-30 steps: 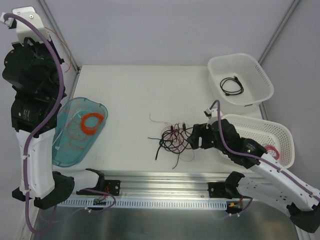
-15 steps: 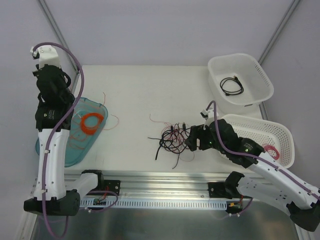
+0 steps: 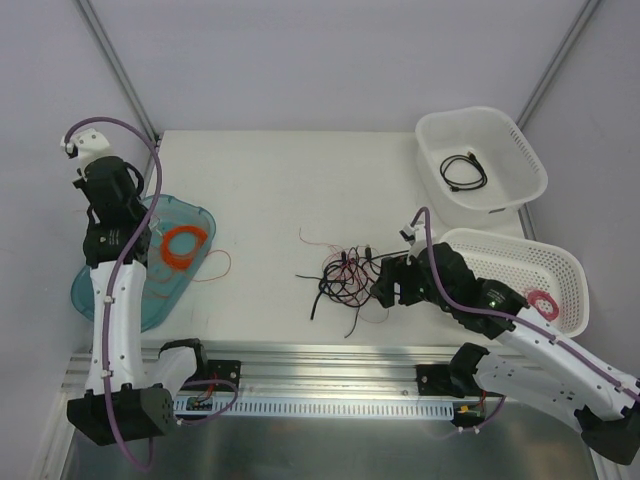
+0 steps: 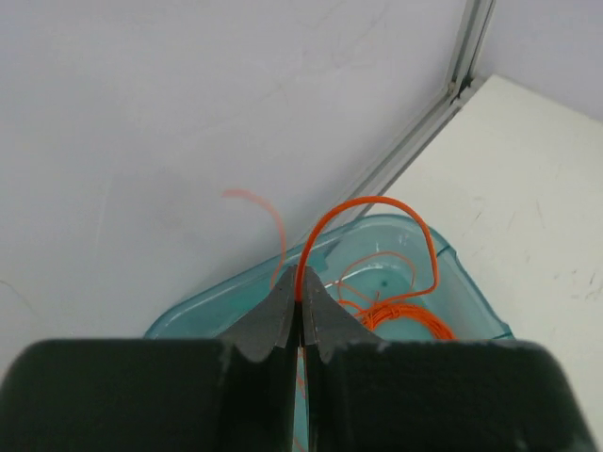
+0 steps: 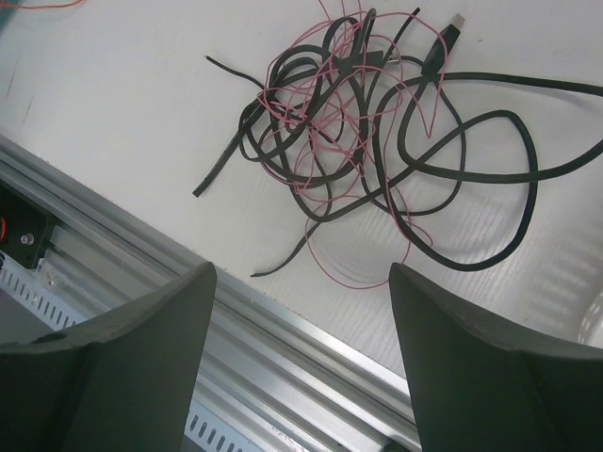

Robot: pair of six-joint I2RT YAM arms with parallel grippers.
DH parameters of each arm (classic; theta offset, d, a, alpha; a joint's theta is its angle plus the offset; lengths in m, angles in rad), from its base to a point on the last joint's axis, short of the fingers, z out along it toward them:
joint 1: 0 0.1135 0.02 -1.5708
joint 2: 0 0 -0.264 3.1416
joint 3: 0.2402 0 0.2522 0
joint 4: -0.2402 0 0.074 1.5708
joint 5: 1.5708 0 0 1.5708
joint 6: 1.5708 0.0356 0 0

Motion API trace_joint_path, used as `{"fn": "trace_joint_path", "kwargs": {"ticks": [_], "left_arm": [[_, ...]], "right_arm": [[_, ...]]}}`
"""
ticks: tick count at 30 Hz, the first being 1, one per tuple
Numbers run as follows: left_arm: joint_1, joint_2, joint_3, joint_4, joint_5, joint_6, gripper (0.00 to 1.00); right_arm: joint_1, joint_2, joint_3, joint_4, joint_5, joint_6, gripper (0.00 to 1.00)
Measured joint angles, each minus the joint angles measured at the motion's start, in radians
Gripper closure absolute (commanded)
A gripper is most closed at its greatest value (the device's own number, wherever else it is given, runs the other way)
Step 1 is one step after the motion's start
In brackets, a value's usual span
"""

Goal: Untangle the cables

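The cables (image 3: pixel 345 278) lie as a loose tangle of black and thin pink-red wires on the white table, near the front middle. In the right wrist view the cables (image 5: pixel 358 122) lie just beyond my fingers. My right gripper (image 3: pixel 385 283) is open and empty at the tangle's right edge, and in its own view the right gripper (image 5: pixel 300 273) has its jaws wide apart. My left gripper (image 3: pixel 122 205) hangs over the teal tray's far end. The left gripper (image 4: pixel 300 299) is shut on a thin orange wire (image 4: pixel 367 202) that loops down into the tray.
The teal tray (image 3: pixel 200 215) at the left holds a wound orange ring coil (image 3: pixel 185 243); a loose orange strand (image 3: pixel 215 265) trails onto the table. A white basket (image 3: pixel 520 150) at the back right holds a black cable (image 3: pixel 465 172). A second basket (image 3: pixel 560 262) holds a pink-red spool (image 3: pixel 542 300). An aluminium rail (image 3: pixel 330 355) runs along the front edge.
My left arm has come down from high at the left wall to well above the teal tray, with the orange wire. My right gripper has barely moved.
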Motion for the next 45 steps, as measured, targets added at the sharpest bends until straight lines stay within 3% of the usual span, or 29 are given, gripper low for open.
{"fn": "trace_joint_path", "kwargs": {"ticks": [5, 12, 15, 16, 18, 19, 24, 29, 34, 41, 45], "left_arm": [[0.011, -0.063, 0.009, 0.031, -0.017, -0.021, 1.00], [0.166, -0.061, -0.198, 0.020, 0.049, -0.181, 0.99], [0.219, -0.008, -0.278, -0.014, 0.113, -0.262, 0.79], [0.233, 0.005, -0.294, -0.029, 0.133, -0.286, 0.59], [0.251, 0.019, -0.306, -0.055, 0.164, -0.319, 0.43], [0.256, 0.019, -0.306, -0.061, 0.181, -0.336, 0.29], [0.256, -0.026, -0.279, -0.084, 0.242, -0.357, 0.07], [0.244, -0.073, -0.196, -0.118, 0.358, -0.356, 0.02], [0.142, -0.149, -0.197, -0.174, 0.463, -0.389, 0.03], [-0.081, -0.343, -0.396, -0.222, 0.457, -0.605, 0.01], [-0.187, -0.361, -0.500, -0.230, 0.409, -0.766, 0.01]], "right_arm": [[0.000, 0.005, -0.011, 0.008, -0.004, 0.002, 0.22], [0.005, 0.015, -0.016, 0.011, -0.023, 0.003, 0.22], [0.006, 0.013, -0.020, 0.010, -0.023, 0.002, 0.22], [0.006, 0.010, -0.023, 0.010, -0.023, 0.001, 0.22], [0.006, 0.006, -0.029, 0.010, -0.023, 0.000, 0.22], [0.006, 0.006, -0.031, 0.008, -0.023, 0.000, 0.22], [0.006, 0.006, -0.032, 0.006, -0.022, -0.001, 0.22], [0.006, 0.006, -0.036, 0.006, -0.022, -0.002, 0.22], [0.006, 0.008, -0.045, 0.011, -0.022, -0.002, 0.22], [0.006, 0.009, -0.071, 0.037, -0.022, 0.000, 0.21], [0.006, -0.003, -0.096, 0.050, -0.021, 0.000, 0.20]]}}
